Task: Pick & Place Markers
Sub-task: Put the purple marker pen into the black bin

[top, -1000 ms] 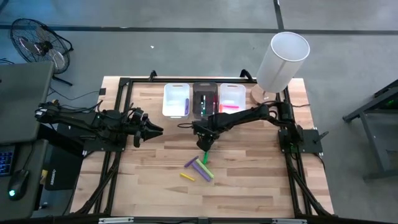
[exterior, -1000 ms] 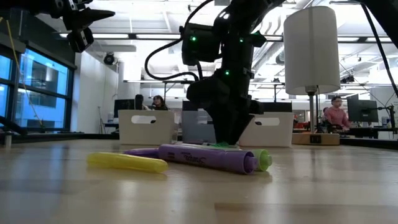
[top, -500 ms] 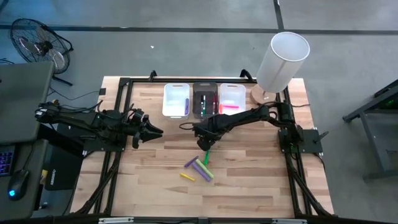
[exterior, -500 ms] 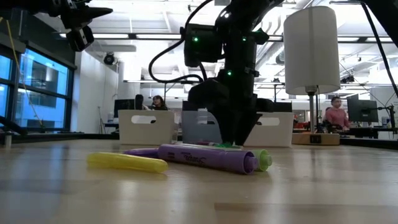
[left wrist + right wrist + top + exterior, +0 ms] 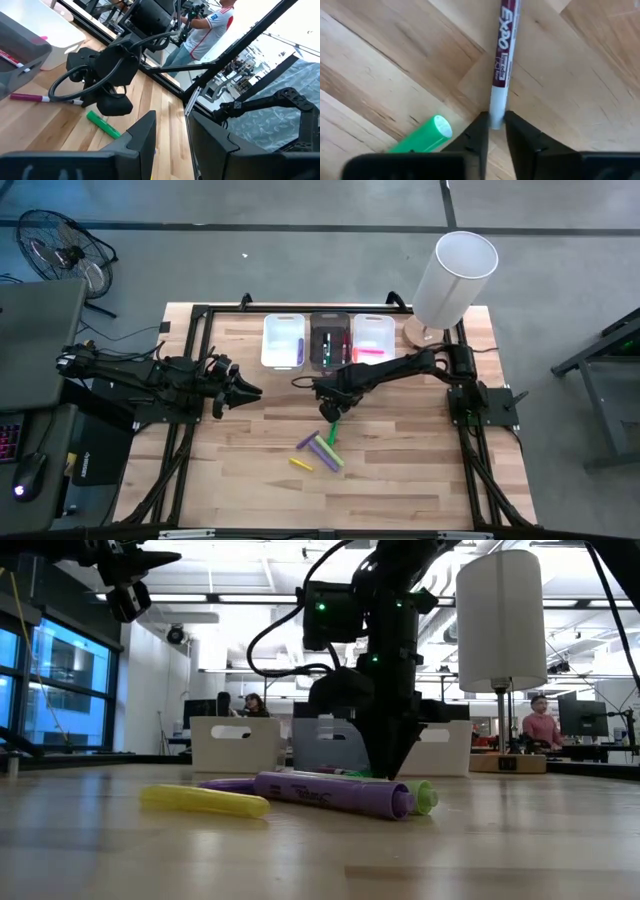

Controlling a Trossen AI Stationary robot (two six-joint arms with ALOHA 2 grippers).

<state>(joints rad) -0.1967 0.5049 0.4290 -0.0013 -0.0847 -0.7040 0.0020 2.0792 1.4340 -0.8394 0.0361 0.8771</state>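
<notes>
Pale wooden tabletop (image 5: 400,440) inside a black frame carries three rectangular bins (image 5: 326,340) in a row along its far edge. Right fingers (image 5: 492,131) are at the surface, pinching the white barrel of a slim magenta Expo marker (image 5: 502,55) near one end; this marker lies flat beside a green highlighter (image 5: 422,135), just in front of the bins. Judgement: the marker is light, rigid and smooth, so a hold this close to the end may let it pivot or slip; mid-barrel would be steadier. Remaining purple, yellow and green markers (image 5: 318,448) lie clustered nearer the front, apart from the hold. Bare wood lies on both sides; bin walls stand close behind. Left fingers (image 5: 250,390), partly open, wait at the left side
</notes>
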